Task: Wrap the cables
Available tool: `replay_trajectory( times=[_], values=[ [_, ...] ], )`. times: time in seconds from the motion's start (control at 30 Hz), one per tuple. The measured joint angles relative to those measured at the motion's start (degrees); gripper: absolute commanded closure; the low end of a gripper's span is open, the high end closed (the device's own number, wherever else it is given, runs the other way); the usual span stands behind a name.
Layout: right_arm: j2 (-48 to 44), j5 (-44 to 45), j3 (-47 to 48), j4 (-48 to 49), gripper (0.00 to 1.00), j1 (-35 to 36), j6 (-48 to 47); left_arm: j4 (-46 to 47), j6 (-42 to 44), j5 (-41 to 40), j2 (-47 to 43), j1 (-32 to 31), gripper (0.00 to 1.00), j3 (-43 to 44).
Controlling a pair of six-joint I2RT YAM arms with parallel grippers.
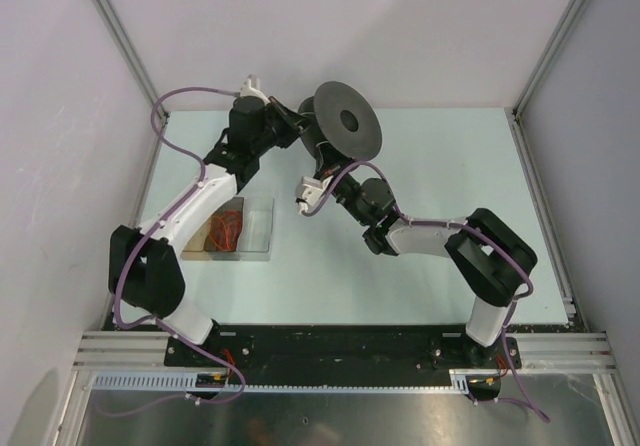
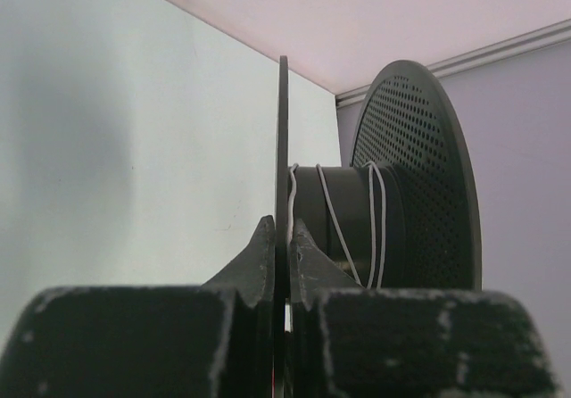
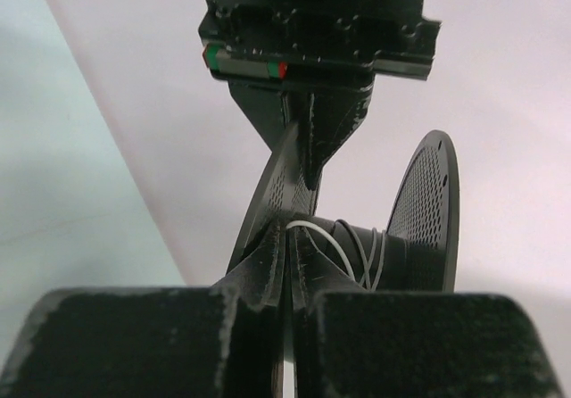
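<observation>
Both of my hands were closed at the black spool [image 1: 347, 121], which hung between them, clear of the desk [image 1: 420, 266] as far as I could judge. My left hand [image 2: 285, 237] pinched the thin rim of the spool's nearer flange [image 2: 283, 130], one fingertip on each face of it. My right hand [image 3: 287, 242] was shut tight at the opposite side of that flange. The white cable [image 2: 372, 228] ran out from between its fingertips to the spool's hub [image 2: 343, 211]. I judged that I had the cable's free length pinched there, though the rim stood so close that I could not be certain.

The rest of the cable lay in a few loose turns round the hub, between the spool's two flanges, with some strands slanting across the others.

I judged the cable very light, limp and a little springy, and smooth enough to slip. With any slack, the turns would likely loosen and slide along the hub. It looked too fine to pick off the hub itself. The best hold seemed a fingertip pinch on the free length close to the spool, held taut but not hauled, since so thin a wire might kink or snap.

The spool looked stiff and light. Its rim was the natural place to hold it, though a pinch there might let it swivel.
</observation>
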Motion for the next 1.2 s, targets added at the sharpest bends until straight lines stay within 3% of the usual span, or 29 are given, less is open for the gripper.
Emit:
replay_trajectory(
  times=[0.2,0.6,1.2],
  values=[
    [3.5,-2.2,-0.3,3.8,1.0,-2.5,-5.7,5.1,-0.4,0.1,0.3,0.0,1.0,-2.9],
    [4.1,-5.6,-0.3,5.1,1.0,-3.9,-11.1,6.2,-4.0,-2.0,2.1,-1.6,1.0,-3.9],
    [11.5,-19.5,4.5,5.2,1.0,-12.0,-16.6,11.1,-7.7,-8.0,7.2,-2.8,1.0,-4.1]
  ],
)
